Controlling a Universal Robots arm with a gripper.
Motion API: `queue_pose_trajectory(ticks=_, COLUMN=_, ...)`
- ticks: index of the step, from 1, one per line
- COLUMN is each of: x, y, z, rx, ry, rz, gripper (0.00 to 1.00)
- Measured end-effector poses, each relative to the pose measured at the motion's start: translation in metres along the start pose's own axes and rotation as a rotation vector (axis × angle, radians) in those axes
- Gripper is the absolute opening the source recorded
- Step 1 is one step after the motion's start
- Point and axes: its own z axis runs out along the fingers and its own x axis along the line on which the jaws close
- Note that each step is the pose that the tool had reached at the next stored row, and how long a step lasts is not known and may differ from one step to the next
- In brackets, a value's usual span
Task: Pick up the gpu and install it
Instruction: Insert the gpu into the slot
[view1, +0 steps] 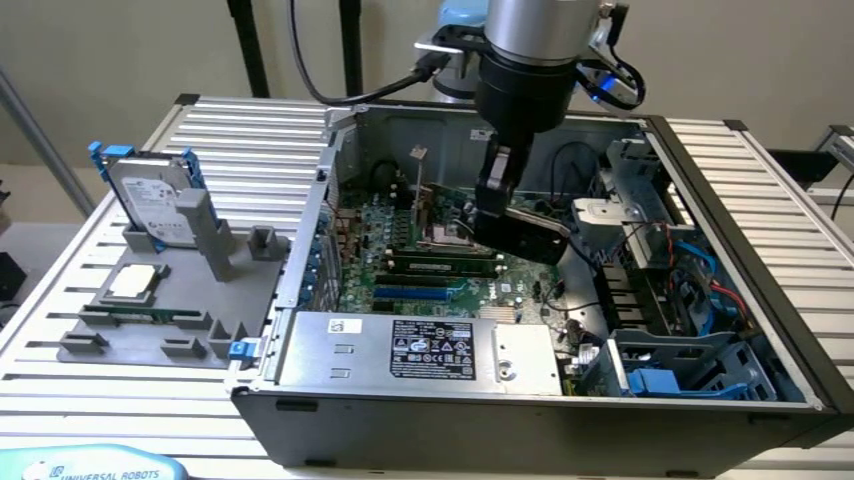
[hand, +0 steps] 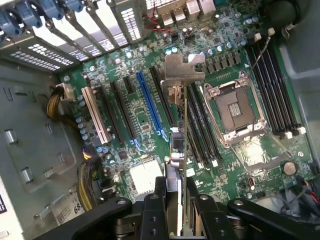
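Gripper (hand: 181, 201) – jaws narrow, clamped on the gpu (hand: 184, 120), which the wrist view shows edge-on with its silver bracket (hand: 182, 67) at the far end.

The card hangs inside the open case (view1: 727, 190) over the motherboard (hand: 120, 150), along the black slots between the blue slot (hand: 150, 107) and the CPU socket (hand: 234, 107). I cannot tell whether it touches a slot.

Around it: a white slot (hand: 95, 115) beyond the blue one, memory slots (hand: 275, 90) past the socket, and rear slot covers (hand: 90, 25) near the bracket end.

The exterior view adds the crowding – power supply (view1: 427, 350) along the near edge, drive cage (view1: 681, 365) and loose cables (view1: 707, 270) on the exterior view's right. The room above the board is open.

Outside the case, on the exterior view's left, a hard drive (view1: 150, 200) stands in a grey fixture (view1: 147, 335) on the slatted table (view1: 254, 125).
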Motion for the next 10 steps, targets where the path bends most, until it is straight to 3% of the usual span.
queue_pose_trajectory(ticks=10, x=0.0001, y=0.0003, z=0.0034, rx=0.0004, ry=0.0009, rz=-0.176, gripper=0.27)
